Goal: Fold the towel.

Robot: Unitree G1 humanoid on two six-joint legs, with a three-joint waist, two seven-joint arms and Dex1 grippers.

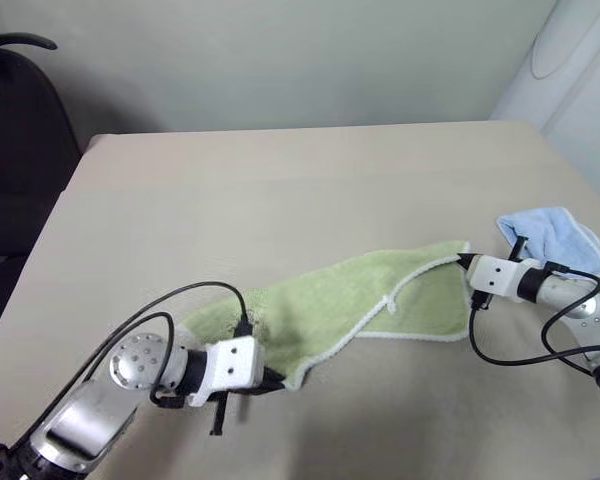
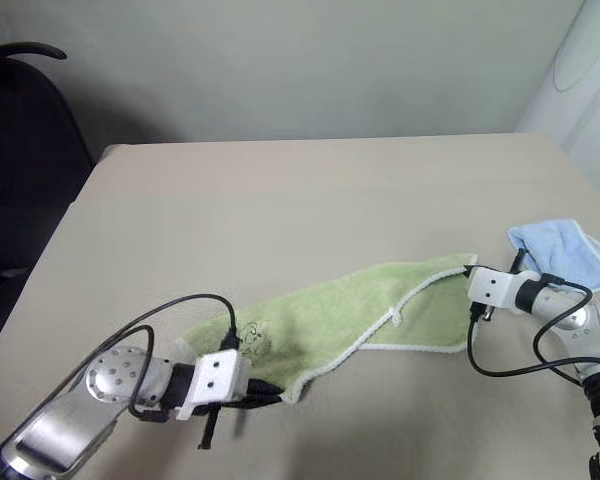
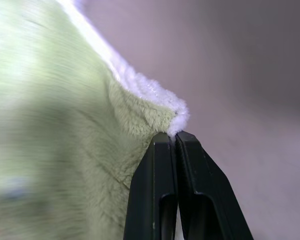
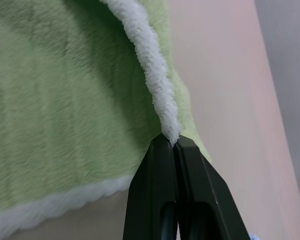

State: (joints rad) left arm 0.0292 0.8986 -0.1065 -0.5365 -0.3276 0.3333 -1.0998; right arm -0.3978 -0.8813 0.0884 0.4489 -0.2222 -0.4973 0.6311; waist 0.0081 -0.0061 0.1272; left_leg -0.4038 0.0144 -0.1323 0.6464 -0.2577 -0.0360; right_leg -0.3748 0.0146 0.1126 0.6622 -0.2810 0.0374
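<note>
The light green towel (image 1: 380, 300) with white edging lies stretched and partly folded across the front of the beige table (image 1: 280, 190). At its near left corner my left gripper (image 1: 278, 380) is shut on the towel, and the left wrist view shows the white edging (image 3: 177, 117) pinched at the black fingertips (image 3: 165, 165). My right gripper (image 1: 465, 262) is shut on the towel's far right corner. In the right wrist view the white hem (image 4: 162, 107) runs into the closed fingertips (image 4: 162, 165). A small dark embroidered mark (image 2: 255, 332) shows near the left corner.
A smaller light blue cloth (image 1: 552, 236) lies crumpled at the table's right edge, just behind my right arm. A black chair (image 1: 20, 150) stands off the table's left side. A pale wall runs behind the table.
</note>
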